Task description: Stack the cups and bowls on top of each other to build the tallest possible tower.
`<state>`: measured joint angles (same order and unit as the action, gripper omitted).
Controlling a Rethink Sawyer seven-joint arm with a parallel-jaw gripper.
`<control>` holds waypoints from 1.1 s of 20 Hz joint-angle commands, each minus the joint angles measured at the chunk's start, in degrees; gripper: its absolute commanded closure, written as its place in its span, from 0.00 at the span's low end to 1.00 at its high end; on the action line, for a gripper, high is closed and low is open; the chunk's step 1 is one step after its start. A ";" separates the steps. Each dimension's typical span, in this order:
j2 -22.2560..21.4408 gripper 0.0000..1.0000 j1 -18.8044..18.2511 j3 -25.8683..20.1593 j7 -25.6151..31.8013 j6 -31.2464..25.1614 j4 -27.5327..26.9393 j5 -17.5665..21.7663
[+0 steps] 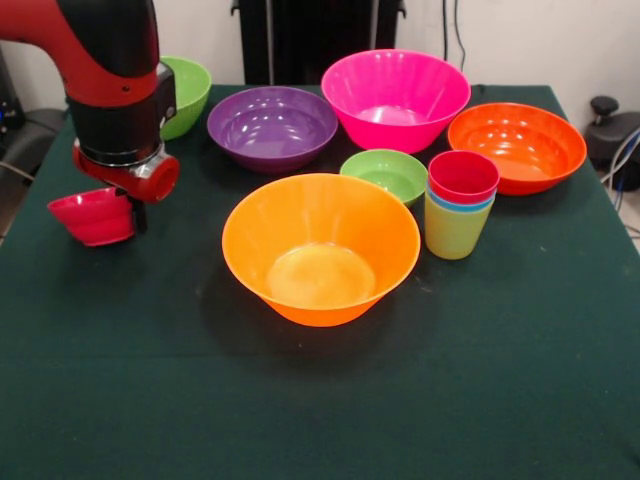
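Note:
The three cups stand nested as a short tower right of centre: red cup (463, 177) in the blue cup (460, 203) in the yellow-green cup (450, 232). The big orange bowl (320, 250) sits in the middle. Behind it are the small green bowl (385, 175), purple bowl (272, 125), pink bowl (395, 95) and red-orange bowl (517, 145). The lime green bowl (190, 90) is partly hidden behind the arm. My gripper (132, 215) is at the left, shut on the rim of the small red bowl (92, 217), which hangs tilted just above the cloth.
The table has a dark green cloth (320, 420). The red and black arm (115, 90) comes down at the far left. A black stand (300, 40) is behind the table, and dark gear with cables (615, 135) sits off the right edge.

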<state>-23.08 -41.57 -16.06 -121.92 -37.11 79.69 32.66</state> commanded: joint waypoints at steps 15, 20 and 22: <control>-3.87 1.00 9.54 -0.96 4.02 -24.26 -7.16 -6.72; -2.52 1.00 11.80 -0.45 3.27 -32.24 -12.36 -7.17; -1.73 1.00 12.80 -0.29 2.28 -34.56 -14.13 -7.33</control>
<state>-26.26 -32.09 -15.52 -121.92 -61.99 73.41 26.11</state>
